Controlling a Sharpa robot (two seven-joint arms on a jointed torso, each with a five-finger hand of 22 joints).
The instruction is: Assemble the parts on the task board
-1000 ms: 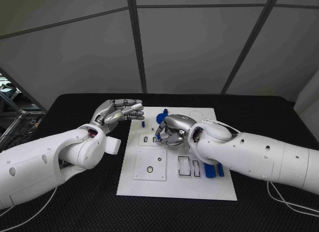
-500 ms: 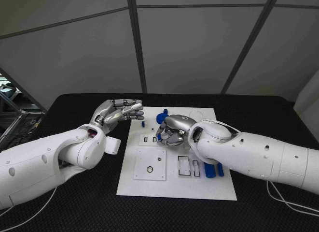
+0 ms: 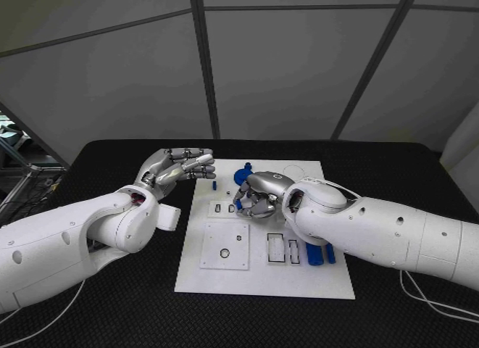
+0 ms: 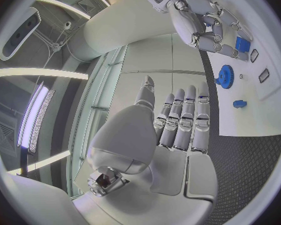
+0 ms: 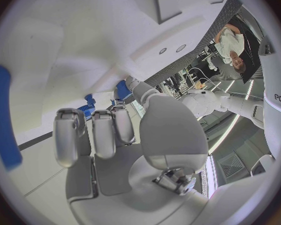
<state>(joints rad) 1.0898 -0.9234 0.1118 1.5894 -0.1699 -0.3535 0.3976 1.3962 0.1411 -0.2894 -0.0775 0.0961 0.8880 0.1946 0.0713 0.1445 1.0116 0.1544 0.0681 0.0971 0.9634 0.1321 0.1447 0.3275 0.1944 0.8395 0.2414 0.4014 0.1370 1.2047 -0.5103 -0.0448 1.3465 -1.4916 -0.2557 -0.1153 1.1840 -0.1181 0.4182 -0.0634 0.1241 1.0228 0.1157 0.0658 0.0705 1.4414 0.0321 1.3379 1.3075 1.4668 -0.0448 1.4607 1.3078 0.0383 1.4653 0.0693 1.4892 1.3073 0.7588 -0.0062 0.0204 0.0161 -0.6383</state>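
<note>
Parts [image 3: 317, 254] look small, stiff, light, best pinched by their sides; right hand [image 3: 259, 194] fingers curled over mid-frame board [image 3: 262, 279], contents untellable; left hand [image 3: 182, 168] part open, empty

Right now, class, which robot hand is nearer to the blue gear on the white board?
Right. The right robot hand sits over the board just in front of the blue gear; the left robot hand hovers off the board's left edge.

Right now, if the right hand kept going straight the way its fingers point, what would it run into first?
Probably the small slotted plate on the task board: the right hand points left and down toward it, and the plate lies just beyond its fingers. Depth is unclear, so the hand might pass above it.
</note>
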